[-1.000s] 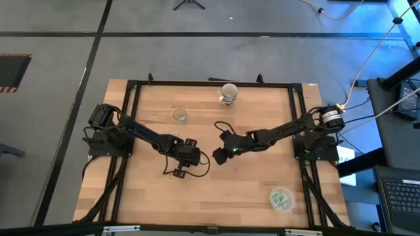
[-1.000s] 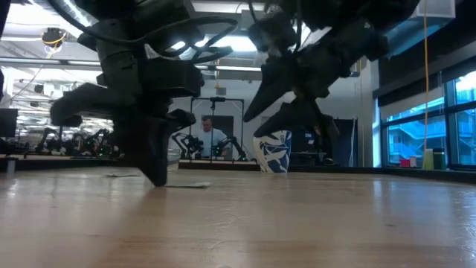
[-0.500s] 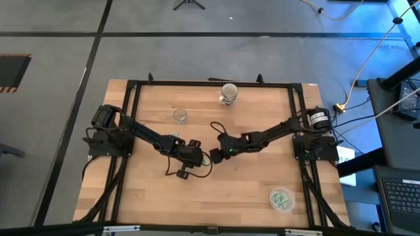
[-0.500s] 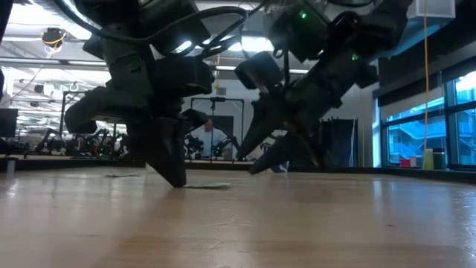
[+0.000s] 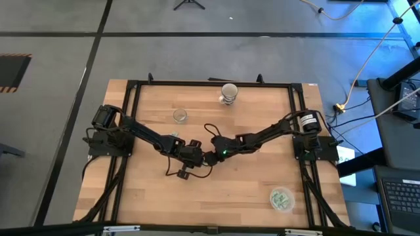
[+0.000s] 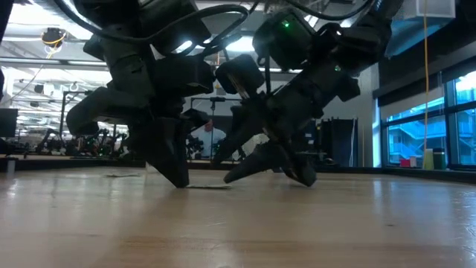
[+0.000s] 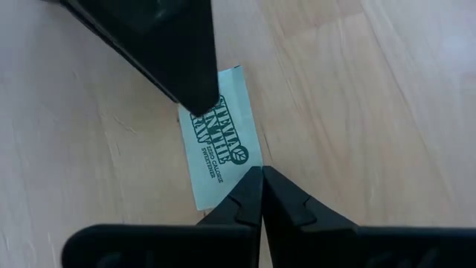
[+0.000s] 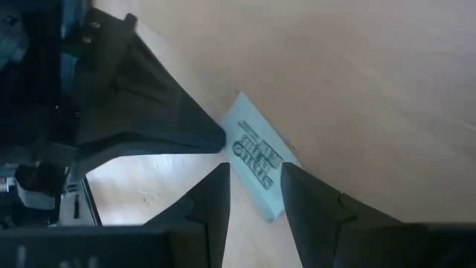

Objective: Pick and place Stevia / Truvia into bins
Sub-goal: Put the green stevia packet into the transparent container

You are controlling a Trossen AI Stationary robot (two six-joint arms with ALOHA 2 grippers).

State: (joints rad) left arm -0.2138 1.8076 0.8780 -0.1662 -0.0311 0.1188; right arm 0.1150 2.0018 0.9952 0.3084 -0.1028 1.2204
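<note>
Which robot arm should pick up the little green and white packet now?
Probably the right. The right gripper has its fingers open on either side of the sachet, which lies flat on the table. The left gripper is shut, its tips pressing on the sachet's edge, so it cannot pinch it.

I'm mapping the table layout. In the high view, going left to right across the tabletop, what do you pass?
Small clear cup → left gripper → right gripper, meeting it at mid-table → patterned paper cup at the far edge → clear tub of sachets.
</note>
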